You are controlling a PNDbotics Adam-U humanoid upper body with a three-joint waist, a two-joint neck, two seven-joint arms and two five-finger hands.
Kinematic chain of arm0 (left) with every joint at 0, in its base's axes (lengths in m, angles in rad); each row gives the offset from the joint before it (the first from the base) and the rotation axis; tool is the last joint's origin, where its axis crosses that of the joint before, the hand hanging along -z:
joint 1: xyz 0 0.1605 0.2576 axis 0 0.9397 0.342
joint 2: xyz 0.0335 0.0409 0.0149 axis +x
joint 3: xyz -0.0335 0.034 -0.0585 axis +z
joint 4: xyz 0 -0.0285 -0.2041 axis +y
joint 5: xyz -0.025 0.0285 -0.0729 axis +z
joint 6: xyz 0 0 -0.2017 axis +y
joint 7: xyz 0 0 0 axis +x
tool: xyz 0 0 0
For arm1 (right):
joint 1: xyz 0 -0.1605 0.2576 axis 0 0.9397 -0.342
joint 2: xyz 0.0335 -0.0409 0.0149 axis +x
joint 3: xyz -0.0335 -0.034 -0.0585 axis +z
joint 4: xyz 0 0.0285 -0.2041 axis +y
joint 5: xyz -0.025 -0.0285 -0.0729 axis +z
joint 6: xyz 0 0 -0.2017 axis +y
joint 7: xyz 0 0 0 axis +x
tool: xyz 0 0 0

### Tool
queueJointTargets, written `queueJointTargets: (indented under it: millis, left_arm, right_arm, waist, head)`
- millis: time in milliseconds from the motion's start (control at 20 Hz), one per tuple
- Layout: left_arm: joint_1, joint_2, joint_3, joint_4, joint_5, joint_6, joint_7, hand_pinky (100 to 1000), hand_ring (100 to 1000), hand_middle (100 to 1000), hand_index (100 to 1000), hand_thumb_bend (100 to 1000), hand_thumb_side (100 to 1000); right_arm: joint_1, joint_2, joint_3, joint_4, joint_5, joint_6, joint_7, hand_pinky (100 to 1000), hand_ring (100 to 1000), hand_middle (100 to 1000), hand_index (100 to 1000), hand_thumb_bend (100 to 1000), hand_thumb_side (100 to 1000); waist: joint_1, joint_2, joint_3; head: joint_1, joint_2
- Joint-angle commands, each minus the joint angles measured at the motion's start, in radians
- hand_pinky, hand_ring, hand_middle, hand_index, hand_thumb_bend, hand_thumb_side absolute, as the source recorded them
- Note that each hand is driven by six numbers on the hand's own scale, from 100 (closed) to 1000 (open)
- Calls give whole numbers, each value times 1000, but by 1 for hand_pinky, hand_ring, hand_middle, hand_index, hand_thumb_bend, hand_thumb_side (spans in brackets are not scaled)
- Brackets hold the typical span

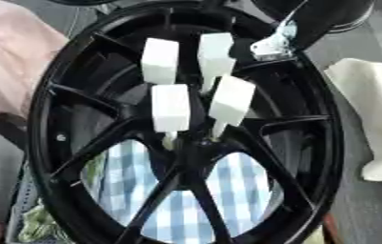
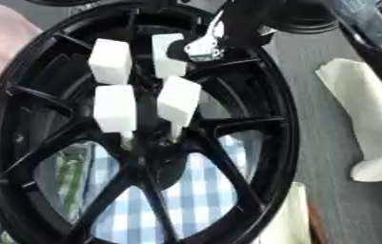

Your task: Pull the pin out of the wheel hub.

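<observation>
A black spoked wheel [image 1: 56,138] lies flat and fills most of both views. Four white block-headed pins stand in its hub [image 1: 196,145]: upper left pin [image 1: 160,60], upper right pin [image 1: 215,53], lower left pin [image 1: 170,107] and lower right pin [image 1: 231,99]. Thin pale stems show under the two lower ones. My right hand [image 2: 208,42] comes in from the upper right, black with a silver part. It hangs over the rim just right of the upper right pin, with a dark tip close against that pin's side. How its fingers stand is hidden.
A blue and white checked cloth [image 1: 244,178] shows through the lower spokes. A cream cloth [image 1: 377,100] lies right of the wheel, and pink fabric [image 1: 10,62] lies at its left. A dark round object [image 2: 310,19] sits beyond the rim at the top.
</observation>
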Motion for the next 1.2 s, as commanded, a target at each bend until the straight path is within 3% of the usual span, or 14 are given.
queueJointTargets:
  millis: [50,1200]
  left_arm:
    - [-5,15,13,-15,5,0,1,779,889,780,804,303,765]
    - [-4,7,14,-15,11,-3,2,778,889,779,801,303,771]
  right_arm:
    - [-10,-13,-6,4,9,1,1,858,857,797,857,308,408]
    - [18,-2,9,43,64,-13,2,845,845,771,849,320,432]
  waist:
    - [4,-18,2]
    - [-5,-6,15]
  head:
    - [-2,7]
    - [-12,18]
